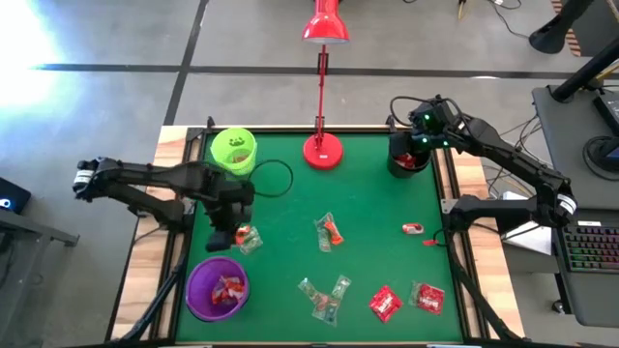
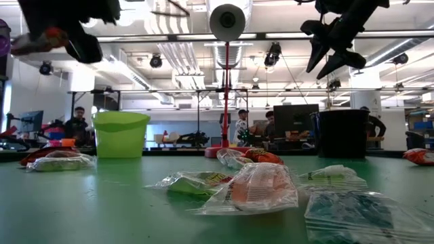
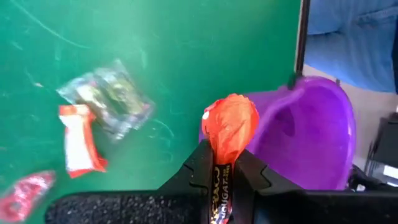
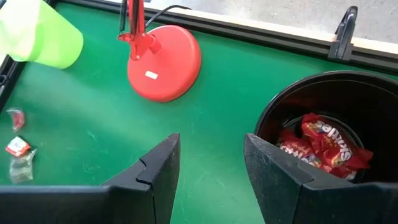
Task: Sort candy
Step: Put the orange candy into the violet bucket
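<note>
My left gripper (image 3: 225,177) is shut on an orange-wrapped candy (image 3: 231,124) and hovers above the mat beside the purple cup (image 1: 218,287), which holds red candies. It also shows high up in the low view (image 2: 64,34). My right gripper (image 4: 211,165) is open above the black cup (image 4: 323,99), where red candy packs (image 4: 323,143) lie. Several loose candies rest flat on the green mat: an orange one (image 1: 329,232), red ones (image 1: 385,303) (image 1: 427,297), and clear greenish ones (image 1: 324,295). My left gripper pinches the orange candy by one end of its wrapper (image 3: 222,163) between the two fingers, coming from above and pointing down. The candy runs along the fingers, and its rounded end (image 3: 233,118) sticks out past the fingertips. It is lifted clear of the table.
A lime-green cup (image 1: 233,152) stands at the far left of the mat, with a red lamp base (image 1: 322,150) beside it. Candies (image 3: 109,99) (image 3: 78,143) lie below the left gripper. People stand in the room behind the table.
</note>
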Robot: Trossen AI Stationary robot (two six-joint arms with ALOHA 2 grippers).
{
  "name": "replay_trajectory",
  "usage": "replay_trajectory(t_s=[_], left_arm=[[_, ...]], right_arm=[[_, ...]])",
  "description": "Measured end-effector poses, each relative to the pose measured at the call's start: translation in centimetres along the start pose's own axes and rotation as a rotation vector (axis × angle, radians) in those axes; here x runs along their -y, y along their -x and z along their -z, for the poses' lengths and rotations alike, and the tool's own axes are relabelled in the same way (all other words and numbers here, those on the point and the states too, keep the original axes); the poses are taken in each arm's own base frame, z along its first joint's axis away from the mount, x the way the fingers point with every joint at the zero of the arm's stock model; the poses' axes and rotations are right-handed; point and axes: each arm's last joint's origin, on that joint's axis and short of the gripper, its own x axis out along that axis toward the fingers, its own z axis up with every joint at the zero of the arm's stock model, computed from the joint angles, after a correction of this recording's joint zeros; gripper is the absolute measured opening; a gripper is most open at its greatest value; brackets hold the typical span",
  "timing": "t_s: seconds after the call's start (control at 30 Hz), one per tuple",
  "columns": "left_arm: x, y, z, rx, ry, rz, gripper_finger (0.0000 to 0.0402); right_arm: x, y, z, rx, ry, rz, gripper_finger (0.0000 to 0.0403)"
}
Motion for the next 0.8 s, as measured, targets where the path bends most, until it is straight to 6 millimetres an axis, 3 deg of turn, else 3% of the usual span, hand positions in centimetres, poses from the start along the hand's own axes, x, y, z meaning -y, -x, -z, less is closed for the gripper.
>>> replay_trajectory(t_s=[0.5,0.67,0.8], left_arm=[[8.5,-1.2,2.8,-0.117,-0.025,0.065,0.0005],[9.5,-1.2,3.3,-0.130,-0.009,0.076,0.0011],[9.7,-1.2,3.1,-0.109,-0.018,0.084,0.0039]], right_arm=[[0.0,0.0,0.0,-0.002,-0.003,-0.001,0.0169],[0.0,0.0,0.0,-0.004,-0.004,-0.003,0.0169],[0.0,0.0,0.3,-0.046,-0.019,-0.022,0.0169]])
